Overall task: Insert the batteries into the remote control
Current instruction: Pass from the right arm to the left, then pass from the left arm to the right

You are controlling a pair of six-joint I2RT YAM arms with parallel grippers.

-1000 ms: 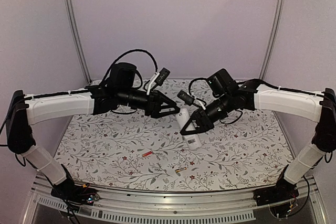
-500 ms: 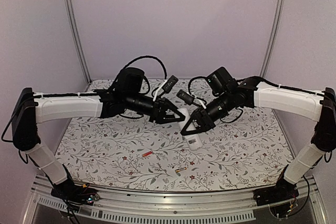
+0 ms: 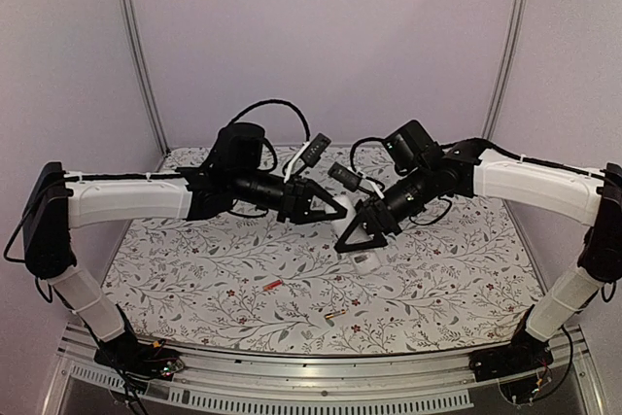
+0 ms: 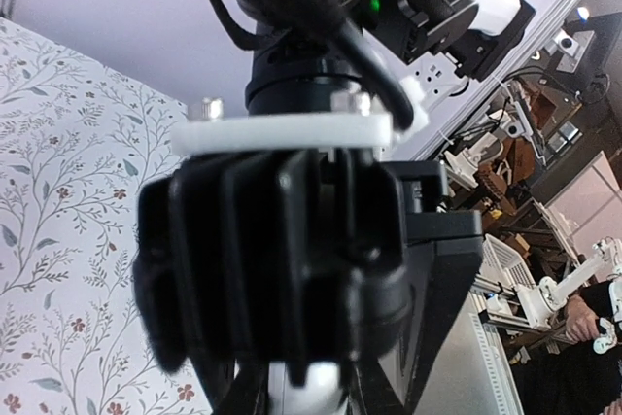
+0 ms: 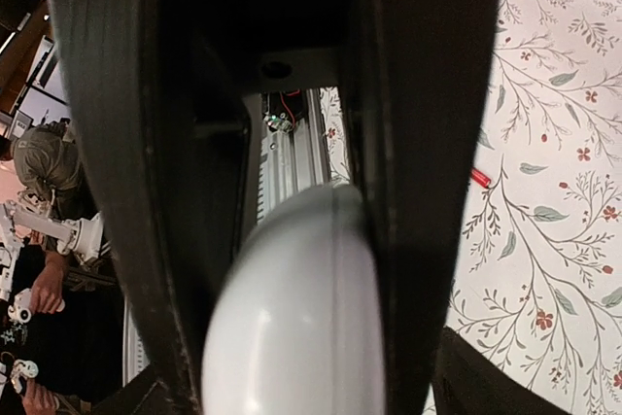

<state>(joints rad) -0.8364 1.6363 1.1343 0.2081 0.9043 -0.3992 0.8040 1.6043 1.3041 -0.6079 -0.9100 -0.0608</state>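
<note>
The white remote control [image 3: 362,259] hangs tilted above the middle of the table, between my two grippers. My left gripper [image 3: 339,213] is shut on its upper end; in the left wrist view a white piece of the remote control [image 4: 309,386] sits pinched between the dark fingers. My right gripper [image 3: 352,240] stands open around the lower part. In the right wrist view the rounded white end [image 5: 301,318] rests against one finger [image 5: 408,191], with a gap at the other. The red battery [image 3: 273,285] and the dark battery with orange marking [image 3: 335,315] lie on the cloth in front.
A floral cloth [image 3: 194,259] covers the table. An aluminium rail [image 3: 321,362] runs along the near edge, and metal posts [image 3: 136,46] stand at the back corners. The red battery [image 5: 480,178] also shows beside the right finger.
The left arm came in from the left and closed its gripper on the remote's upper end. The right gripper, shut on the remote before, has opened around it.
</note>
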